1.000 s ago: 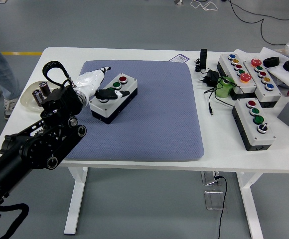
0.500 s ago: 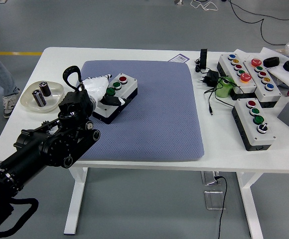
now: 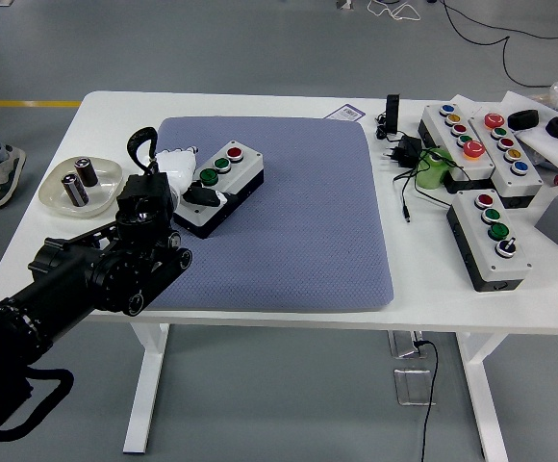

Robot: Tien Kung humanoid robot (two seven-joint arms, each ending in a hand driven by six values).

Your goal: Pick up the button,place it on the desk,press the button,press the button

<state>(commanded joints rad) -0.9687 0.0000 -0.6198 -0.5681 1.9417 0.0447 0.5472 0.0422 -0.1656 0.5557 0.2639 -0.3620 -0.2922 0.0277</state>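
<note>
Left robot hand (image 3: 185, 175) at button box (image 3: 219, 187)
Curled against box's near-left end, holding nothing; box on mat (image 3: 289, 231), showing 3 buttons.

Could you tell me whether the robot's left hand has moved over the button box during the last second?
Yes. The left hand has moved down toward the button box; its green and red buttons show, and the hand sits at the box's left end.
</note>
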